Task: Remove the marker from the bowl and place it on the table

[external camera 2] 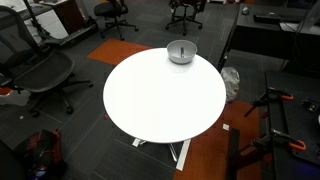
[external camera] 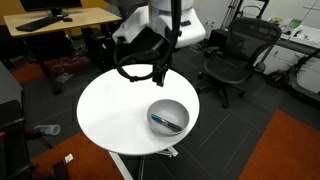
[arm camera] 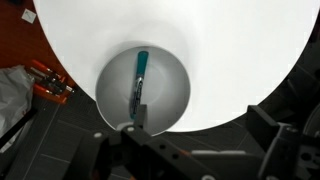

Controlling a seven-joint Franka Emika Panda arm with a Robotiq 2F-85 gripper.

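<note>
The grey bowl (external camera: 168,117) stands near the edge of the round white table (external camera: 115,115). It also shows in the exterior view without the arm (external camera 2: 181,51) and in the wrist view (arm camera: 165,85). The teal-and-dark marker (arm camera: 139,78) lies inside the bowl, and it shows as a thin streak in an exterior view (external camera: 163,122). My gripper (external camera: 161,70) hangs above the table, higher than the bowl and off to one side of it. In the wrist view my gripper (arm camera: 200,118) is open and empty, with one finger over the bowl's near rim.
Black office chairs (external camera: 235,55) stand well behind the table, and another chair (external camera 2: 40,75) stands beside it. A wooden desk (external camera: 60,20) is farther back. A black cable loop (external camera: 133,68) hangs from the arm. Orange carpet (external camera: 290,150) lies on the floor, and red-handled tools (arm camera: 50,82) lie on a black bench.
</note>
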